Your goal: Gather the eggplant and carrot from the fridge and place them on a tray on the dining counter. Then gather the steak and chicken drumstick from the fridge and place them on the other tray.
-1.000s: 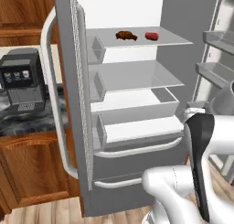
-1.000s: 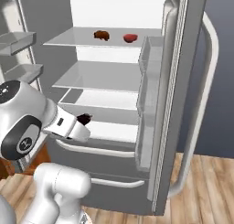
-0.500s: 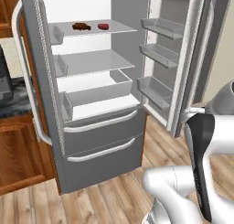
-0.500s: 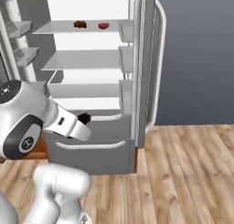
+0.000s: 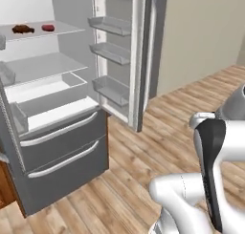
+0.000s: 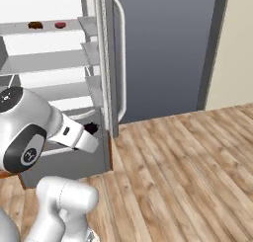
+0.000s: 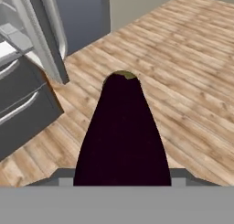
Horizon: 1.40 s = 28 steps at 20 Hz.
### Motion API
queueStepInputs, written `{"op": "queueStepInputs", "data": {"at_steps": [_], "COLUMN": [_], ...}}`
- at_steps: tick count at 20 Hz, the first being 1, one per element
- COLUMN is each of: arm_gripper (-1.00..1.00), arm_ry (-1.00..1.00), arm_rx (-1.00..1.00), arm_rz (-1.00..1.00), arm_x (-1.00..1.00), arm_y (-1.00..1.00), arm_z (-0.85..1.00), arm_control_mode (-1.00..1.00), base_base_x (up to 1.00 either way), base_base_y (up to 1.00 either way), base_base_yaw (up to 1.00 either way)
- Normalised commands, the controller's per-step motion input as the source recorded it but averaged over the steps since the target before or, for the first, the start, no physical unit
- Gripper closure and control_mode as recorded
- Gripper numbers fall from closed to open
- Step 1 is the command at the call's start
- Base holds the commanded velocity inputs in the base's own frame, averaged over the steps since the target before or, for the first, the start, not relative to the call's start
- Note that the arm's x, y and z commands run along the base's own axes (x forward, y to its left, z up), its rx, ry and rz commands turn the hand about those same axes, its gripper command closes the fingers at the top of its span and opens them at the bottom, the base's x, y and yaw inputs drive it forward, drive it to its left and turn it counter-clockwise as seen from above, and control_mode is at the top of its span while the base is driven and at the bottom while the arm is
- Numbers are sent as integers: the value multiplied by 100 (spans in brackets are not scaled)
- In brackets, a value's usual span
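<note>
The eggplant (image 7: 121, 136), dark purple with a greenish tip, sits between my fingers and points out over the wood floor. My gripper (image 6: 90, 130) is shut on the eggplant (image 6: 91, 128) low in front of the fridge (image 6: 163, 48). The fridge (image 5: 62, 147) stands open at the left. On its top shelf lie the chicken drumstick (image 5: 21, 29) and the steak (image 5: 48, 27), seen again as the chicken drumstick (image 6: 35, 24) and the steak (image 6: 60, 24). The carrot, both trays and the dining counter are out of view.
The fridge's right door (image 5: 119, 61) stands swung out with three door shelves. Its long white handle (image 6: 120, 63) faces the room. Two drawers (image 5: 64, 132) are shut. Wood floor (image 5: 182, 109) stretches right toward a beige wall (image 5: 201, 32).
The whole picture has shifted: the base has turned right, away from the fridge, which slid to the left of both views. The eggplant stays in my gripper.
</note>
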Motion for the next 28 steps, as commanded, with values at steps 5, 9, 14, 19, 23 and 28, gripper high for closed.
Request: {"op": "queueStepInputs", "data": {"at_steps": [5,9,14,19,23,28], "arm_gripper": [100,100,100,100,100,100], "arm_ry": [0,0,0,0,0,0], "arm_rx": [0,0,0,0,0,0], "arm_rz": [0,0,0,0,0,0], "arm_x": [0,0,0,0,0,0], "arm_y": [0,0,0,0,0,0], "arm_z": [0,0,0,0,0,0], "arm_control_mode": [100,100,100,100,100,100], "base_base_x": [1,11,7,7,15,45], "base_base_y": [-60,-52,-38,-50,-43,-34], "base_base_yaw": [-52,-51,-53,-52,-51,-46]}}
